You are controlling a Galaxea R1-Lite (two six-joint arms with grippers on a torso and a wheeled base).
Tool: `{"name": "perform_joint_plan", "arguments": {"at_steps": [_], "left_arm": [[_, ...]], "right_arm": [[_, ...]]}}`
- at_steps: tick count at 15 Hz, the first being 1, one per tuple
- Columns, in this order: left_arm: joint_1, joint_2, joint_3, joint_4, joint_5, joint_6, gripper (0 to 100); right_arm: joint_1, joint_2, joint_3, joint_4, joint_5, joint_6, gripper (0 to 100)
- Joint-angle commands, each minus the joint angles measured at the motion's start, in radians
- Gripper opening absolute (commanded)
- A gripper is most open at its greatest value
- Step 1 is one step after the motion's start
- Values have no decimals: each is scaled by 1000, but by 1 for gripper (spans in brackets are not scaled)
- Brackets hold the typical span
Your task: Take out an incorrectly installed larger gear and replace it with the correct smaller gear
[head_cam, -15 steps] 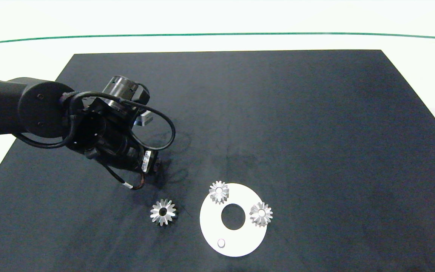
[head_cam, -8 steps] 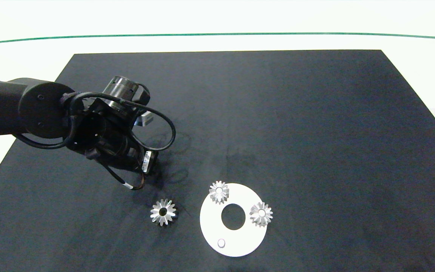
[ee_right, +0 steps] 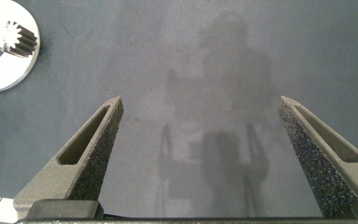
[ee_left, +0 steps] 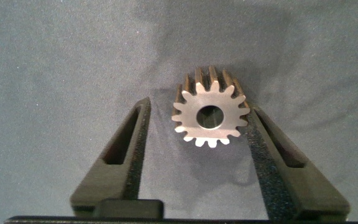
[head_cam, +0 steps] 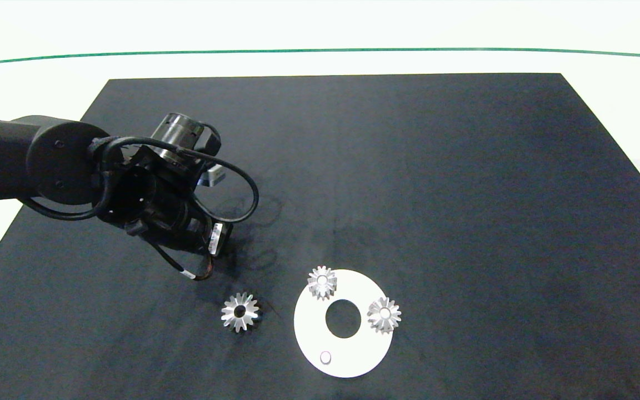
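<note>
Left pincer (ee_left: 199,107): open, holding nothing. Its grey fingers straddle the smaller gear (ee_left: 227,124), a flat bright-faced steel wheel with stubby teeth and dark sides. One finger (ee_left: 263,140) is at the teeth and the other stands clear. In the head view the wrist hides both pincer and gear; they are left of and beyond the white round plate (head_cam: 353,355) with its central hole.

Right pincer (ee_right: 201,102): open and idle over bare mat, well right of the plate.

Larger gear (head_cam: 231,314): silver, star-toothed, lying on the black mat (head_cam: 464,194) just left of the plate.

Plate contents: two mid-sized silver pointed-tooth gears (head_cam: 322,281) (head_cam: 384,315) and one bare small peg (head_cam: 325,357) on the near rim.

Step in hand, as I judge it: grasping the smaller gear. I would centre the fingers first so that closing does not push the gear sideways, and press on tooth tips, not gaps.

Room: the path to the bare peg passes the larger gear, so I would lift first and carry over it. The surface edges are well away from the plate.
</note>
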Motion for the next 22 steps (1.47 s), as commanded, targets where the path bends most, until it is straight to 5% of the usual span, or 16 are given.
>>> {"name": "perform_joint_plan", "arguments": {"at_steps": [1, 16, 22], "left_arm": [[0, -2, 11, 3, 22, -1, 50], [-26, -49, 34, -2, 25, -2, 20], [-35, -79, 28, -3, 25, -2, 19]], "right_arm": [[1, 1, 0, 0, 1, 0, 100], [1, 1, 0, 0, 1, 3, 100], [1, 1, 0, 0, 1, 3, 100]]}}
